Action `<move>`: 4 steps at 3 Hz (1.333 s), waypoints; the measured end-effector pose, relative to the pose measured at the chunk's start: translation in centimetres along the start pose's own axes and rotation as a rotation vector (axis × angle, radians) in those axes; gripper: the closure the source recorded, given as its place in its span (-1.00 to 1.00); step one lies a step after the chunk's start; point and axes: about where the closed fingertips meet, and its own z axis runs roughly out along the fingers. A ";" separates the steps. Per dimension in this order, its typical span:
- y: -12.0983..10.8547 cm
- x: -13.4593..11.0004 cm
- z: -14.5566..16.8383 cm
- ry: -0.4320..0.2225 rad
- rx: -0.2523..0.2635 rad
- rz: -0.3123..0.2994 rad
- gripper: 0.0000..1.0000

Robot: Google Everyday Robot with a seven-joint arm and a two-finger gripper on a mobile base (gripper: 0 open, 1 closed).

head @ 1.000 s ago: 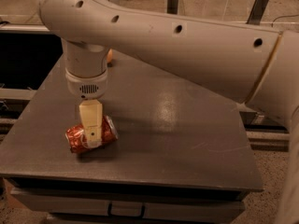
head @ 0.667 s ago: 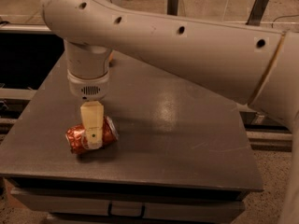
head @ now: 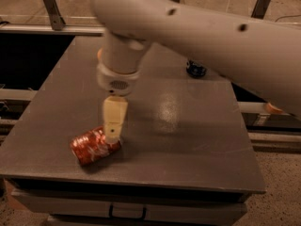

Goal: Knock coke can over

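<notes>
Coke can (head: 95, 146) lying on side, front left of tabletop (head: 188, 140); tool (head: 114, 126) pointing down at can's right end.

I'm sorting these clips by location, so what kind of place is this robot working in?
Probably a robotics lab or test space: a plain grey worktable on a bare speckled floor, metal framing behind, and the gripper poised at a coke can lying on its side, front left.

Dark grey bench (head: 188, 140) here, and the coke can (head: 91, 149) lies on its side by the near-left corner. Far right, a dark blue can (head: 196, 69) sits half hidden behind the arm. The tool (head: 113, 138) hangs at the coke can's right end.
</notes>
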 end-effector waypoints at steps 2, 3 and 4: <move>0.4 12.2 -10.9 -0.281 0.204 0.273 -1.00; 1.6 17.9 -15.3 -0.386 0.299 0.378 -1.00; 2.2 18.7 -16.3 -0.418 0.314 0.405 -1.00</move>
